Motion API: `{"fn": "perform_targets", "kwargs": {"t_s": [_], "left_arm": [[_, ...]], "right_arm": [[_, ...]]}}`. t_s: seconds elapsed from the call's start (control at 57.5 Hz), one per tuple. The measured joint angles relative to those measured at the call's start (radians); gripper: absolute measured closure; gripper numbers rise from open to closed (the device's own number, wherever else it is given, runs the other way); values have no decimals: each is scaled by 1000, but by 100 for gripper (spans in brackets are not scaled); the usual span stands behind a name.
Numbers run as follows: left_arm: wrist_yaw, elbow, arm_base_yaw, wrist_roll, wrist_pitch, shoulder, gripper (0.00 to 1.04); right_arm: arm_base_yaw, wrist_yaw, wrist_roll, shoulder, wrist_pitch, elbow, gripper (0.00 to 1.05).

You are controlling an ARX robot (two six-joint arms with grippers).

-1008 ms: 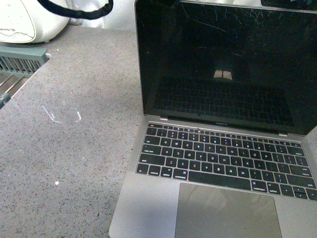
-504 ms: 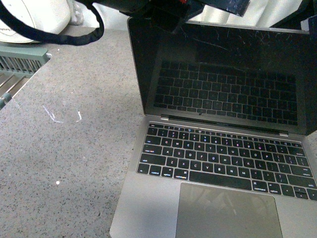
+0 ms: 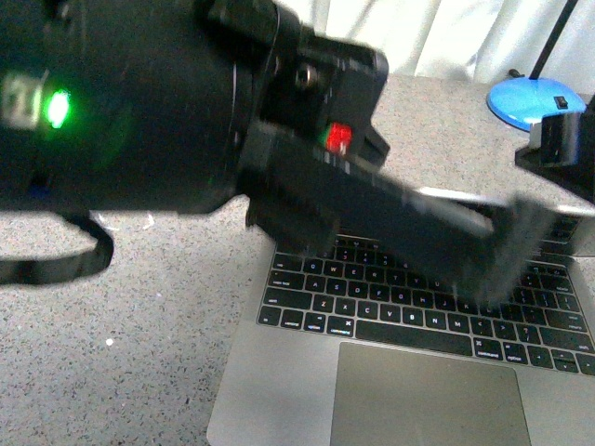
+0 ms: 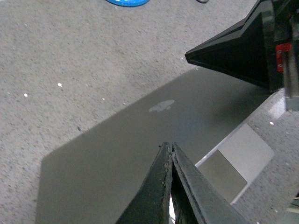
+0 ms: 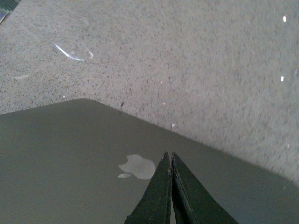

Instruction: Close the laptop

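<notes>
The space-grey laptop (image 3: 390, 390) lies at the front right of the speckled counter, with its black keys and trackpad (image 3: 423, 395) showing. Its lid (image 4: 140, 140) is tilted far down over the keys, and the screen is hidden. My left gripper (image 4: 169, 145) is shut, with its tips on the lid's back just below the apple logo (image 4: 161, 106). In the front view the left arm (image 3: 167, 111) fills the upper left and reaches across the lid. My right gripper (image 5: 168, 155) is shut on nothing, with its tips in the air above the lid's right end.
A blue round object (image 3: 535, 100) lies on the grey speckled counter (image 3: 121, 325) behind the laptop at the far right; it also shows in the left wrist view (image 4: 127, 2). A black cable loop (image 3: 56, 265) hangs under the left arm. A white curtain is at the back.
The lid has swung from nearly upright down towards the keyboard. The left arm has come across the front view and now hides the screen and the far left objects.
</notes>
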Motion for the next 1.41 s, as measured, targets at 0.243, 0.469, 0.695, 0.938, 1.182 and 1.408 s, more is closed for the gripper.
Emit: {"fn": "perform_targets", "kwargs": {"t_s": [0.243,0.469,0.695,0.938,1.182,1.408], "left_arm": [[-42,-100,-39,-93,7,-60,101],[-73,-174,-118,-170,16,-107,101],[-79,-224,-177,-229,17,-145,101],[-94,-245,-192,-281,23,-151,101],[-117,-245,-185,-299,34,-148,101],[-170,-187,-91,-266,79,-89,101]], "right_arm": [[136,203,303,-90,0,-146,104],[259,313,528,-126,-56,-195,104],[325,364,729,-149,-122,-227,104],[336,353,858,-158,-159,-257,104],[316,417,825,-177,-172,-253,104],[235,602,564,-225,-60,-213,104]]}}
